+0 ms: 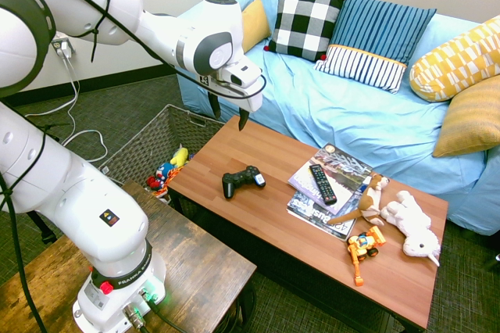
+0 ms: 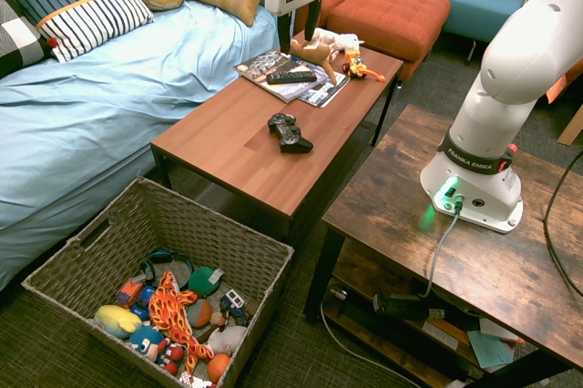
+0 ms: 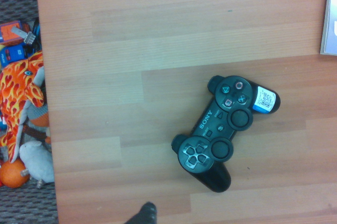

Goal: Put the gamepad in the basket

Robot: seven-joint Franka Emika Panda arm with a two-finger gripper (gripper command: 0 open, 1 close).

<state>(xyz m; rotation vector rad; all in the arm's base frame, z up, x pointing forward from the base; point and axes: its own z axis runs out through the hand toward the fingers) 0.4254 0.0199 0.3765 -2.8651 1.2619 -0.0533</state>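
Open, empty tool point(image 1: 228, 112) hangs above the counter point(image 1: 234, 153); gamepad point(image 1: 242, 180) lies near it, basket point(image 2: 109, 238) on floor beside.

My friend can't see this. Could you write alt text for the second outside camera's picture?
A black gamepad lies on a wooden coffee table, with the robot's open pincer hanging above the table's near end. A woven basket full of toys sits on the floor by the table's near end, beside a blue sofa.

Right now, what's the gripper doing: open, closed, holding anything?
Gripper: jaws open, holding nothing, raised above the coffee table; the gamepad lies on the tabletop, untouched.
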